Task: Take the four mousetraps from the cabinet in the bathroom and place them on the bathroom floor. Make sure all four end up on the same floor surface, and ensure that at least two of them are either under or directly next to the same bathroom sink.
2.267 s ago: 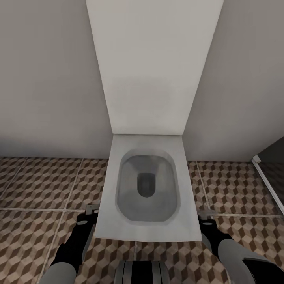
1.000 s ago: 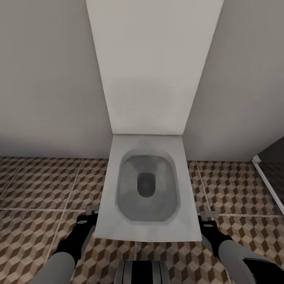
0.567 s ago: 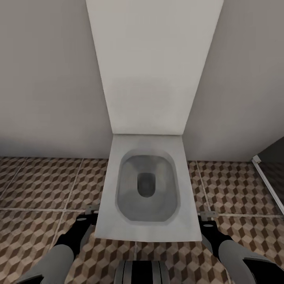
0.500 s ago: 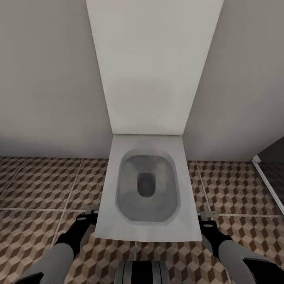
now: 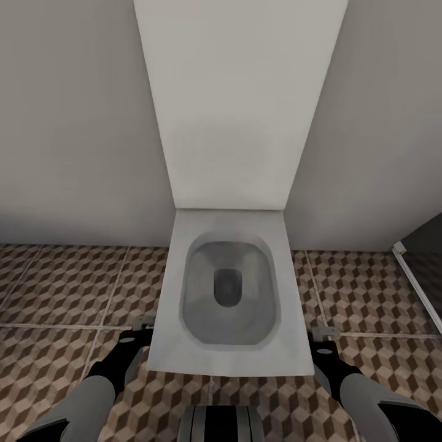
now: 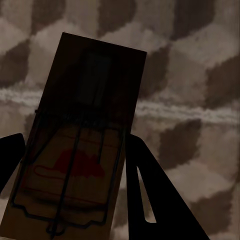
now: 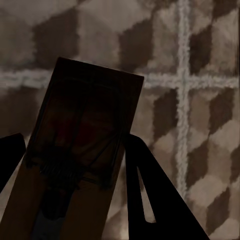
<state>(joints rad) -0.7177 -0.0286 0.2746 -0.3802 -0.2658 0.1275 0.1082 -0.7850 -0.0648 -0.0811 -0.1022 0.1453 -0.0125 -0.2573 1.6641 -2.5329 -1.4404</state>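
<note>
Traps sit clamped one in each gripper: our left gripper [image 6: 75, 165] pinches a mousetrap [image 6: 80, 140], our right gripper [image 7: 75, 165] another trap [image 7: 80, 150], both low over the floor [image 5: 61, 288] beside the toilet [image 5: 230, 294], seemingly to lay them down flat. We see no sink from here.

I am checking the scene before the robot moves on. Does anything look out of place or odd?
Nothing is spilled or damaged. One oddity: each gripper holds a mousetrap over the tiled floor beside a toilet, not a sink.
</note>
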